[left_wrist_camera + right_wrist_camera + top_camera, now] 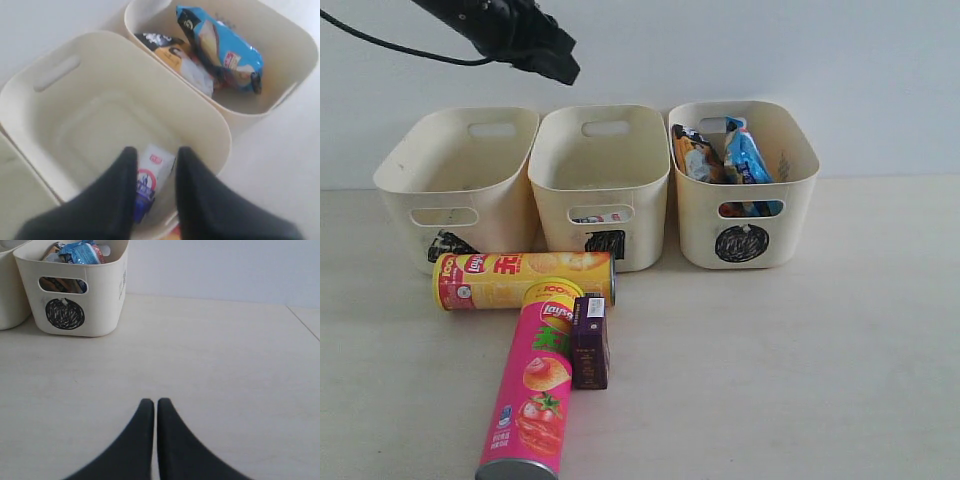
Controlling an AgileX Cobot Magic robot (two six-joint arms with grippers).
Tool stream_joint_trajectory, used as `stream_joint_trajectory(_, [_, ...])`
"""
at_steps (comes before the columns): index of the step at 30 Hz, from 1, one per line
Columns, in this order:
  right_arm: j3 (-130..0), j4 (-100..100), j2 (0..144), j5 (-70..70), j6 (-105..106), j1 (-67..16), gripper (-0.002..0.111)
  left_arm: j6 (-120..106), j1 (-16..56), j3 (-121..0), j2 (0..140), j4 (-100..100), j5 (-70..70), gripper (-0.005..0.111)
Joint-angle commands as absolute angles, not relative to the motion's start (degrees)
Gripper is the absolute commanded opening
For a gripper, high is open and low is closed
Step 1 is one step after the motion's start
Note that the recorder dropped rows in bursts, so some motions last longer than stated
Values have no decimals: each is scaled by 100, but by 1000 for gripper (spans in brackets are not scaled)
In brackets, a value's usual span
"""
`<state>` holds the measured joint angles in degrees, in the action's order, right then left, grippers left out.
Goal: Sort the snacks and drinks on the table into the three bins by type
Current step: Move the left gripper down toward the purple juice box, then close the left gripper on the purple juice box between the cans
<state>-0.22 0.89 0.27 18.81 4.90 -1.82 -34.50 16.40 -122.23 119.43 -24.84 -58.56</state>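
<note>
- Cream plastic square-marked bin, the middle one, has the white-and-blue carton lying on its floor.
- Left hand hovers above that bin, fingers a little spread, pinching nothing; the carton lies below them.
- Right hand is pressed together and empty, low over the bare counter.
- Circle bin: orange snack bag and blue noodle pack are inside, so done.
- Triangle bin: nothing visible in it.
- Left on the counter before the bins:
  - yellow-red Lay's tube, lying crosswise
  - pink Lay's tube, touching it
  - dark purple carton, against the pink one
- Roughly half sorted. Probably the purple carton joins the square bin and the tubes go to the triangle.
</note>
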Motion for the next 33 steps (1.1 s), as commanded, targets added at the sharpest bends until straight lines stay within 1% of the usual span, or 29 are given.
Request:
stream_joint_trajectory(1, [0, 80, 0, 1844, 496, -165, 0, -3251, 1661, -12242, 11820, -2118, -6550, 4])
stream_joint_trajectory(5, [0, 80, 0, 1844, 496, -165, 0, -3126, 1661, -12120, 11790, -2118, -6996, 4])
stream_joint_trajectory(10, [0, 80, 0, 1844, 496, -165, 0, -3202, 1672, -11693, 11624, -2133, -6996, 4])
stream_joint_trajectory(22, [0, 80, 0, 1844, 496, -165, 0, -4030, 1672, -9929, 11053, -2612, -6863, 4])
stream_joint_trajectory(25, [0, 80, 0, 1844, 496, -165, 0, -3940, 1807, -9602, 11042, -2572, -6874, 4])
stream_joint_trajectory(28, [0, 80, 0, 1844, 496, -165, 0, -3940, 2021, -9565, 11042, -2563, -6887, 5])
stream_joint_trajectory(29, [0, 80, 0, 1844, 496, -165, 0, -3940, 2139, -9565, 11042, -2545, -6899, 7])
stream_joint_trajectory(30, [0, 80, 0, 1844, 496, -165, 0, -3940, 2251, -9565, 11042, -2473, -6899, 15])
stream_joint_trajectory(31, [0, 80, 0, 1844, 496, -165, 0, -3895, 2393, -9565, 11042, -2299, -6908, 33])
stream_joint_trajectory(32, [0, 80, 0, 1844, 496, -165, 0, -3756, 2434, -9565, 11042, -2238, -6908, 42])
stream_joint_trajectory(33, [0, 80, 0, 1844, 496, -165, 0, -3361, 2521, -9565, 11042, -2153, -6922, 71])
